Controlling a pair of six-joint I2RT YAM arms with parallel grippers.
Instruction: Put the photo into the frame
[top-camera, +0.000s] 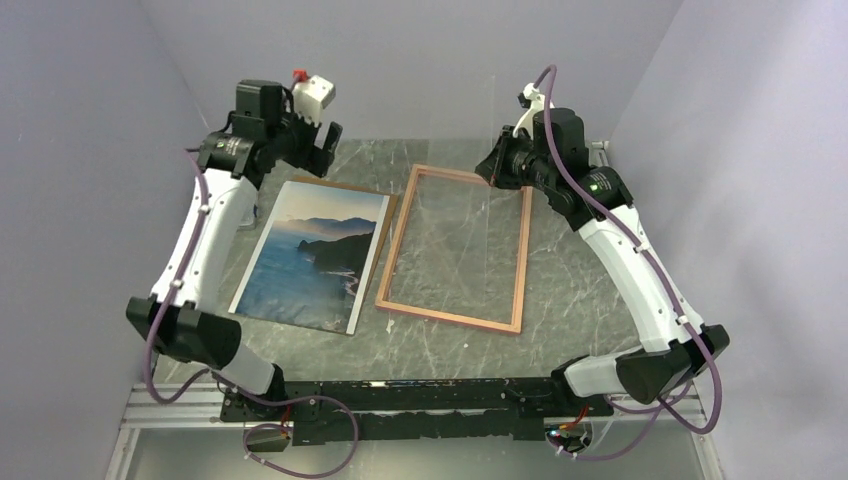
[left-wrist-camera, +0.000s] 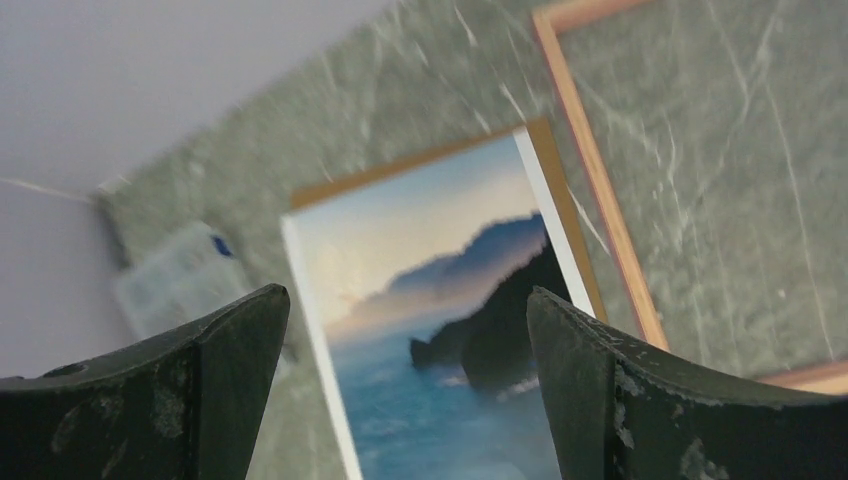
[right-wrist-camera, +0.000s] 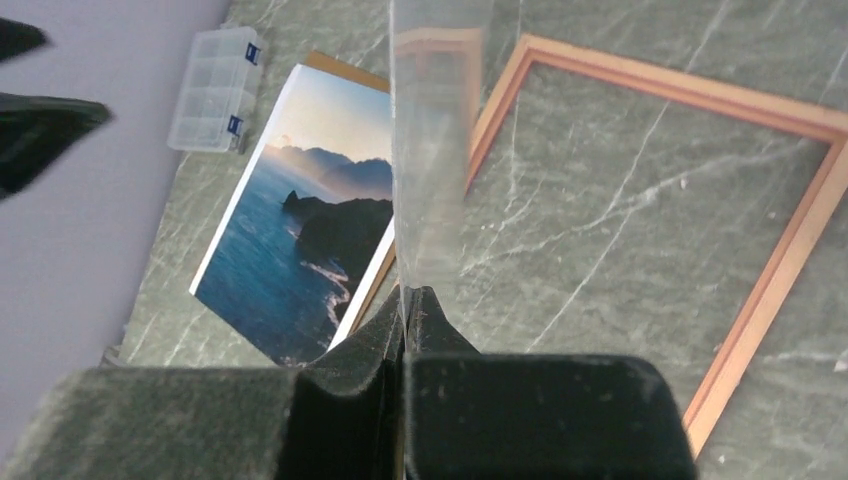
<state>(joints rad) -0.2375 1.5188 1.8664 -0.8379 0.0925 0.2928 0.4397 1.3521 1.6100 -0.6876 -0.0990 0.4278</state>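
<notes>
At the near edge of the bench (top-camera: 590, 290) the two arm bases sit side by side, and each arm reaches away toward the far wall.

Just past the bases, left of centre, the photo (top-camera: 310, 260) lies flat and face up, with dark headlands, blue water and pale sky showing. It rests on a brown backing board (left-wrist-camera: 420, 160), which shows as a thin strip along its far and right edges. The photo is outside the frame.

The frame (top-camera: 450, 317) lies flat on the bench just to the right, its left rail close beside the board. Its thin rails look tan and pinkish. The green marbled bench shows inside its opening.

Farther back, the right tool (right-wrist-camera: 412, 300) is over the frame's far end with its fingers pinched tight together on the edge of a clear pane (right-wrist-camera: 430, 150). The pane is lifted off the bench. In the right wrist view it is seen nearly edge-on, rising away from the fingertips as a narrow glassy band with faint reflections. Its exact tilt is hard to judge.

At about the same depth on the other side, the left tool (top-camera: 318, 148) hangs above the far end of the photo and board. Its fingers are spread wide with nothing between them.

Beyond the photo's far left corner, a small clear plastic compartment box (right-wrist-camera: 215, 88) sits on the bench close to the wall.
</notes>
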